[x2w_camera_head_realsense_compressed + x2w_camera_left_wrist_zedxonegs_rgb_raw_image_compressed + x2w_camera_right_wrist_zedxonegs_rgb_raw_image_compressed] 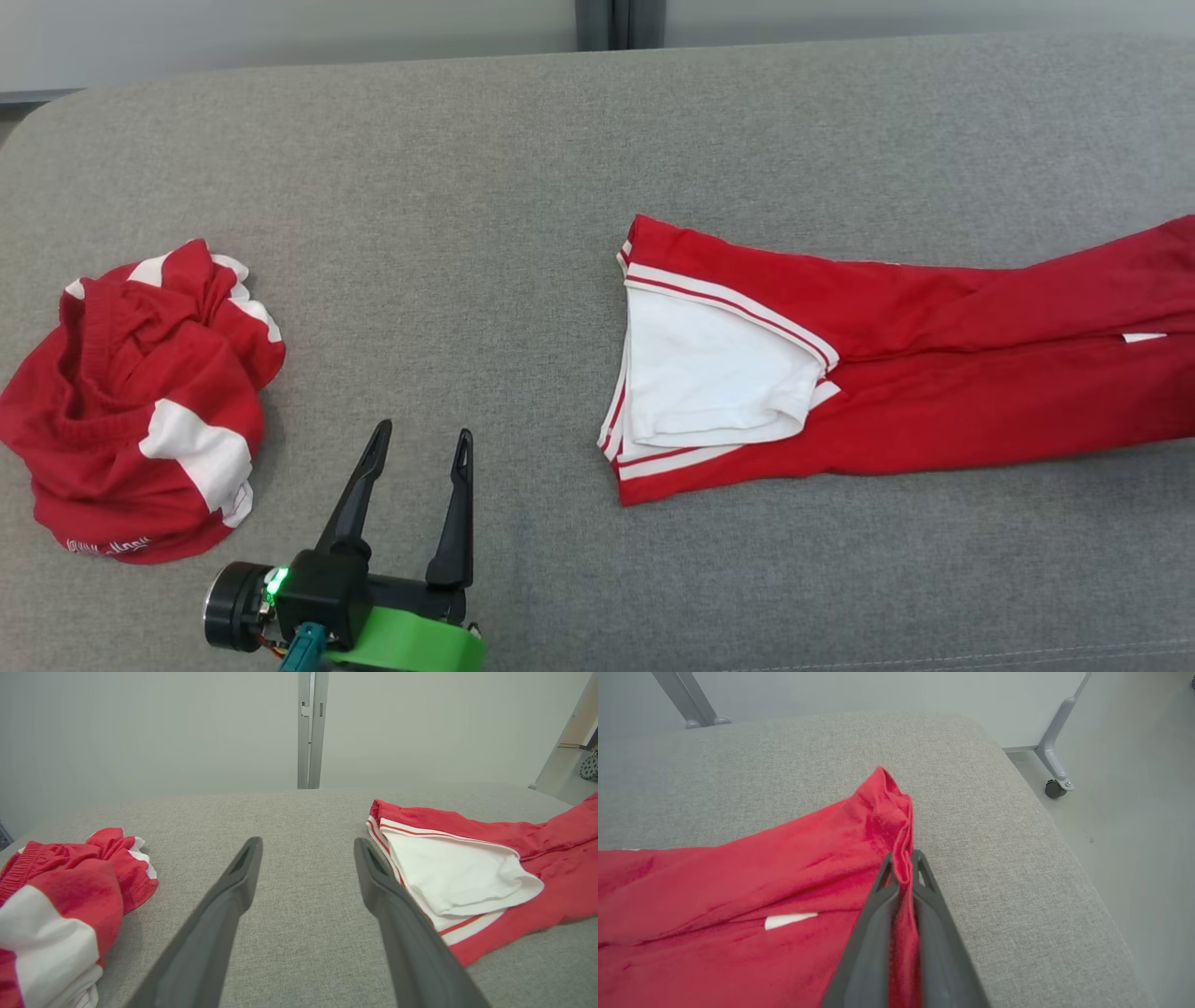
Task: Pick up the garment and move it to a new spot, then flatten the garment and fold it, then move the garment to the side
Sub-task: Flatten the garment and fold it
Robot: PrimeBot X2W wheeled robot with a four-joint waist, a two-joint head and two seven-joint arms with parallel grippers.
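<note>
Two red-and-white garments are lying on one gray cushion.
The long garment is stretching along the right side and the crumpled heap is sitting far left. Of two grippers, the right gripper is pinching the long garment's edge and the left gripper is hovering spread between the clothes.

A grey fabric-covered surface with rounded corners carries 2 garments, well apart. At its left lies a crumpled red-and-white bundle, heaped on itself. Toward the right a long red garment lies stretched out, running past the head view's right edge. Its left end is turned back, showing white lining and white stripes. Bare grey cloth lies between the 2.
</note>
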